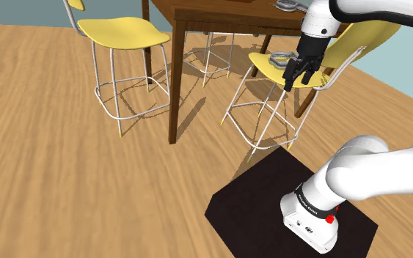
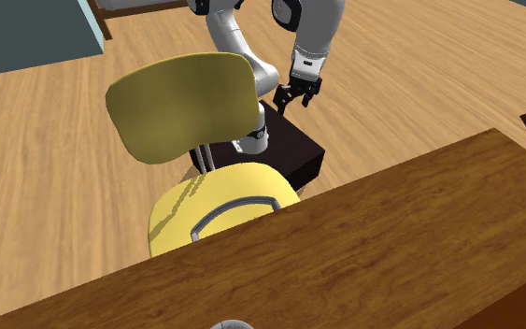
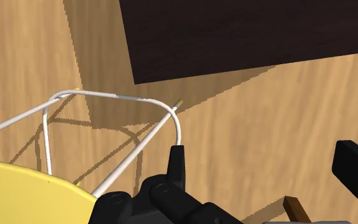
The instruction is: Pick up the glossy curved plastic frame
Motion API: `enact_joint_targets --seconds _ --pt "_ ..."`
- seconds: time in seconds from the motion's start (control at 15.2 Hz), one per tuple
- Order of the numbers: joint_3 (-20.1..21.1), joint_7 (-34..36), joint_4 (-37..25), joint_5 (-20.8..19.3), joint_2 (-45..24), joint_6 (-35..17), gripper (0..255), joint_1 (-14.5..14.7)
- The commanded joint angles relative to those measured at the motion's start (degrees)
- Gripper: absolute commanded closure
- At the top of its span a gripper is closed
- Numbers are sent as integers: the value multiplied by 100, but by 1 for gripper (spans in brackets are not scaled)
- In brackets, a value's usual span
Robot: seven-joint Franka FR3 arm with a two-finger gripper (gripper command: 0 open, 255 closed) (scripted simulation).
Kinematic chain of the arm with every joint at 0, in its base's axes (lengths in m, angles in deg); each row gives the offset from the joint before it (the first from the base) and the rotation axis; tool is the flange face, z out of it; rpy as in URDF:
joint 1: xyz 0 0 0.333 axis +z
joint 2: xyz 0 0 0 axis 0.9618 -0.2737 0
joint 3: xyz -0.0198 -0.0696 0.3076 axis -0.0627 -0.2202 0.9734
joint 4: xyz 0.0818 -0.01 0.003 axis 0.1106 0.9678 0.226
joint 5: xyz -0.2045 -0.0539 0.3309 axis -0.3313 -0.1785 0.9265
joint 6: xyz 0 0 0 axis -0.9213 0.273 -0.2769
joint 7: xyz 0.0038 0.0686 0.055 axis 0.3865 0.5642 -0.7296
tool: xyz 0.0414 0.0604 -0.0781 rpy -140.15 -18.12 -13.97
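Observation:
The curved grey frame [image 1: 275,59] lies flat on the yellow seat [image 1: 265,68] of the chair closest to my stand. In the second exterior view the frame [image 2: 236,211] rests mid-seat, in front of the yellow backrest [image 2: 182,105]. My black gripper [image 1: 299,76] hangs open on the stand side of the frame, up in the air at the seat's edge, nothing between its fingers. From across the table the gripper [image 2: 291,101] shows beyond the backrest. In the wrist view the fingers [image 3: 177,167] stand wide apart over the floor, with the seat corner [image 3: 25,194] off to one side.
The brown table [image 1: 219,18] stands behind the chair with another grey item [image 1: 288,5] on it. A second yellow stool [image 1: 124,31] is at the shoulder view's left. White wire chair legs [image 3: 110,98] and the dark stand [image 3: 247,35] lie below the gripper.

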Motion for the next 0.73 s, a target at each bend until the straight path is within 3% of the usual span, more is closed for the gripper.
enact_joint_targets --seconds 0.0,0.66 --pt "0 0 0 0 0 0 0 0" --pt "-778 -595 -1425 -337 -2000 -614 0 -277"
